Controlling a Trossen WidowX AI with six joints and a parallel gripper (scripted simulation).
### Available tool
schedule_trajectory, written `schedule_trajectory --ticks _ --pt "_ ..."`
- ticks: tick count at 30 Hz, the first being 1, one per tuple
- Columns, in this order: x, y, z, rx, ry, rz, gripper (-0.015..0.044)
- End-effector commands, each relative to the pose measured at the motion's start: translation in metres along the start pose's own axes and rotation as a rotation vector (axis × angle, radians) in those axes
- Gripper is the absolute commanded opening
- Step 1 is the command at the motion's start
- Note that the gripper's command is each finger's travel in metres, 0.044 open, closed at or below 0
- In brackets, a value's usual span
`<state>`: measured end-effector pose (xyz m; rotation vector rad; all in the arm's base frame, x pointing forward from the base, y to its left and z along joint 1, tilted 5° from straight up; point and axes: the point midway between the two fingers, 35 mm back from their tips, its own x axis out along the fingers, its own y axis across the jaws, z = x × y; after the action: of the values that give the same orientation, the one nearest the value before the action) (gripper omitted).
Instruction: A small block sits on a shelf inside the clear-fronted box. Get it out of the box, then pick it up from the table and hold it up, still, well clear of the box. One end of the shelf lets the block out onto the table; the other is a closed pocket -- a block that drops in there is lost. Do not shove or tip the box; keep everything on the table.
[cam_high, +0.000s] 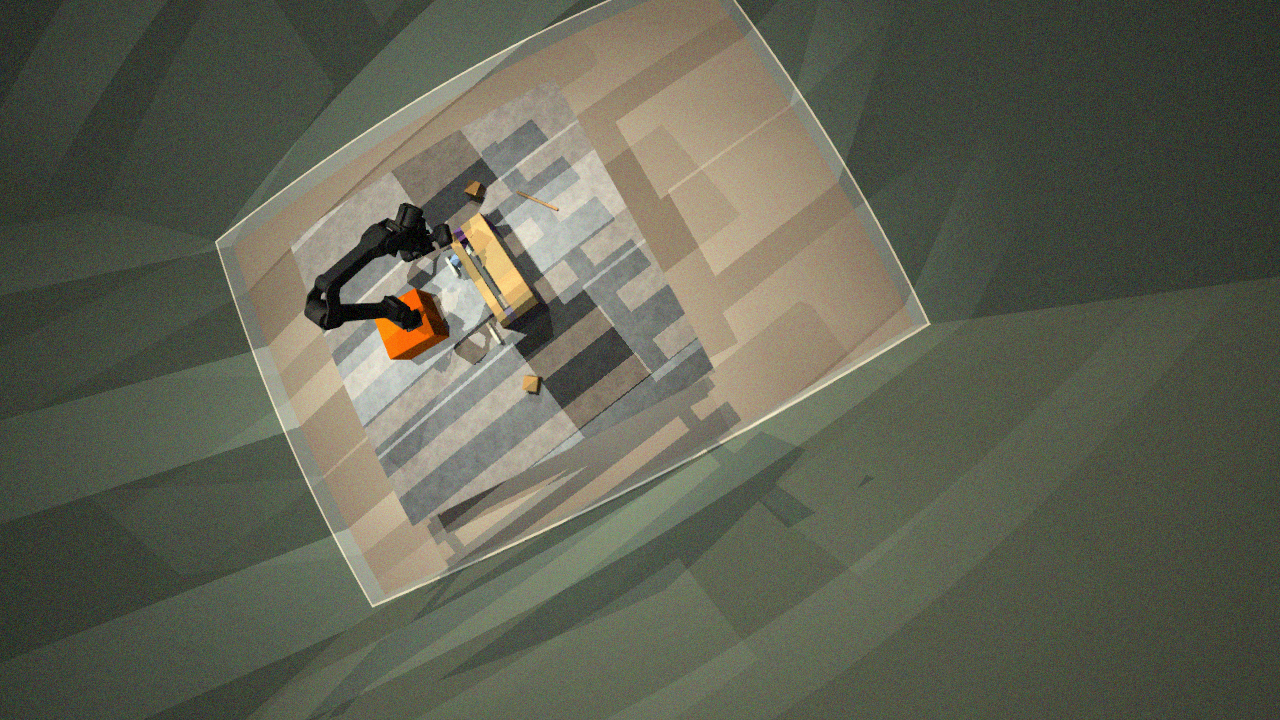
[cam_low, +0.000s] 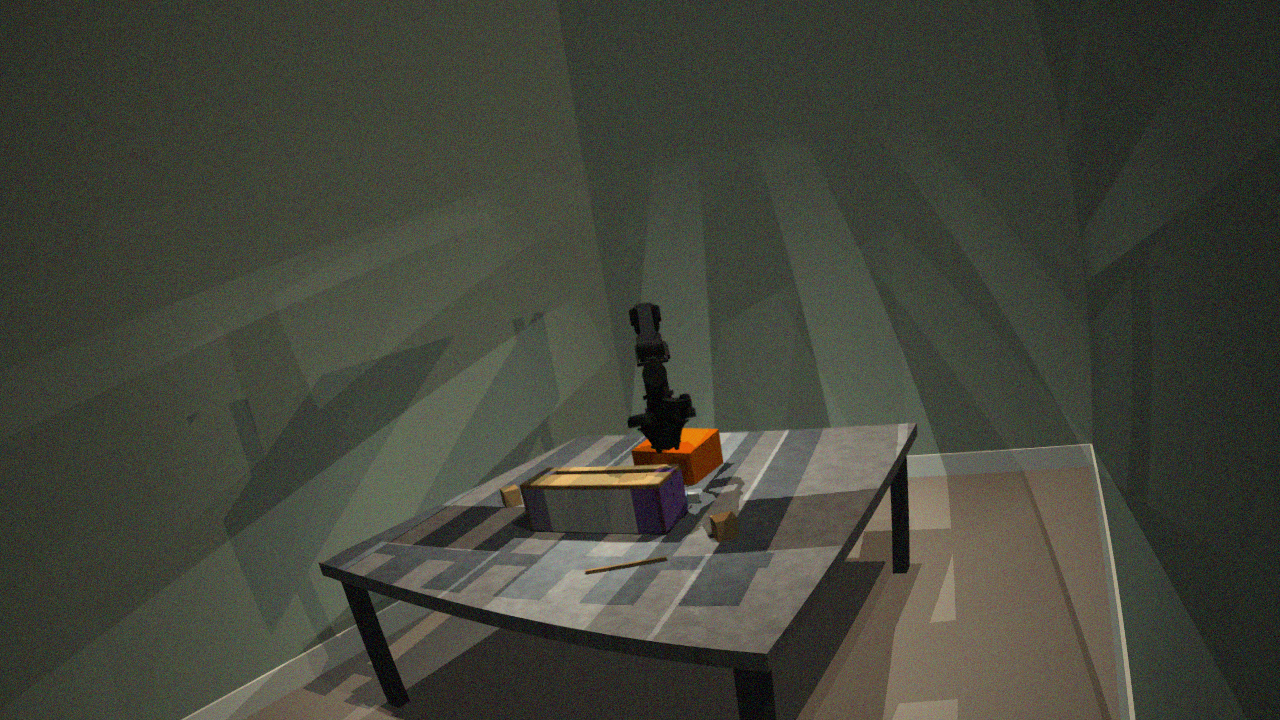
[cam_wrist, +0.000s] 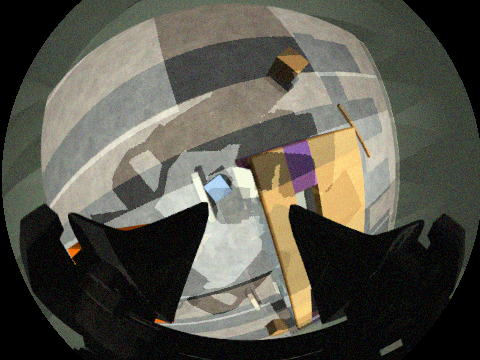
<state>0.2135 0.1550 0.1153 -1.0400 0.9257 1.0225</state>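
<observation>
The small light blue block lies on the table outside the box, near its purple-banded end and beside its long side. A thin white strip stands on one side of it, and a pale white patch lies between it and the box. The tan box stands upright, with a long slot in its top. My gripper is partly open with nothing between its fingertips. It hangs above the table; in the wrist view the block shows beyond the fingertips, left of centre. The shelf inside is mostly hidden.
An orange box stands by the arm's base. One wooden cube lies past the purple-banded end, another past the opposite end. A thin stick lies behind the box.
</observation>
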Motion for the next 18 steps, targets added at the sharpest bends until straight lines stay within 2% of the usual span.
schedule_trajectory --ticks 1,18 --pt "-0.0033 0.0104 -0.0009 -0.948 0.087 -0.098 0.0285" --pt "-0.0070 0.0179 -0.0004 -1.903 0.236 -0.115 0.0285"
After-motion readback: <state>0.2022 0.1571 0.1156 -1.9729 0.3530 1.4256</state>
